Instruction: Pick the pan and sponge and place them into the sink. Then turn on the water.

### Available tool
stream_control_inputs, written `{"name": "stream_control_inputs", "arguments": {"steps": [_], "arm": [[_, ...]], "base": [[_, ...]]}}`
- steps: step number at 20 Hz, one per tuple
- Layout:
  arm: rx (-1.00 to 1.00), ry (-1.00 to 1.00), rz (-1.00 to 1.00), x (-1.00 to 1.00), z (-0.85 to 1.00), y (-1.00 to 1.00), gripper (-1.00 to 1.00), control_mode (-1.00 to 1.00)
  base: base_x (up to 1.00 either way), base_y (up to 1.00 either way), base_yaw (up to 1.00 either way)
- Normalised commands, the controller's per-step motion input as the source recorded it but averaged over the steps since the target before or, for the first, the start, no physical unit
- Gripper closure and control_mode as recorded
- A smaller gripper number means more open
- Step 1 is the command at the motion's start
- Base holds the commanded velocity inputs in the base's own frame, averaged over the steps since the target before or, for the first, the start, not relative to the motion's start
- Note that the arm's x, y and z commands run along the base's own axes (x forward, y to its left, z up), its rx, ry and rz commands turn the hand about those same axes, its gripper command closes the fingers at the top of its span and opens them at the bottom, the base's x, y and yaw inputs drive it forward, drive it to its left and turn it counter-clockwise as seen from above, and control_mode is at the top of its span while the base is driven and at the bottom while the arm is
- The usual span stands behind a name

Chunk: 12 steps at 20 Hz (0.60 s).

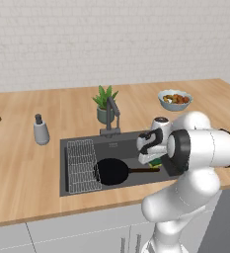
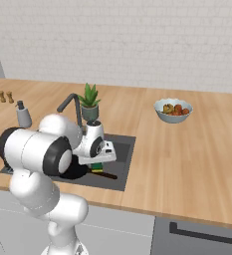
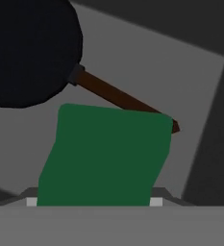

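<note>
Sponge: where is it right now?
The sponge fills the lower middle of the hand view, above the sink floor, right beside the pan handle. In the left base view it peeks out under the gripper.

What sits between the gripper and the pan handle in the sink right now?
The sponge. In the hand view its green face fills the space just ahead of the gripper, with the pan handle crossing behind it over the sink floor.

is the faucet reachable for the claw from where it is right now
Probably yes. The faucet stands at the back rim of the sink, close behind the claw, with open space between them. But the claw looks occupied by the sponge, above the pan.
</note>
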Motion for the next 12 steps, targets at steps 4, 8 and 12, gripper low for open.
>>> {"name": "stream_control_inputs", "arguments": {"steps": [4, 8, 12], "arm": [[0.00, -0.01, 0.00, 0.22, -0.44, 0.00, 1.00, -1.00], [0.00, -0.01, 0.00, 0.20, -0.34, 0.00, 1.00, -1.00], [0.00, -0.01, 0.00, 0.18, -0.24, 0.00, 1.00, -1.00]], "base": [[0.00, 0.00, 0.00], [0.00, 0.00, 0.00], [0.00, 0.00, 0.00]]}}
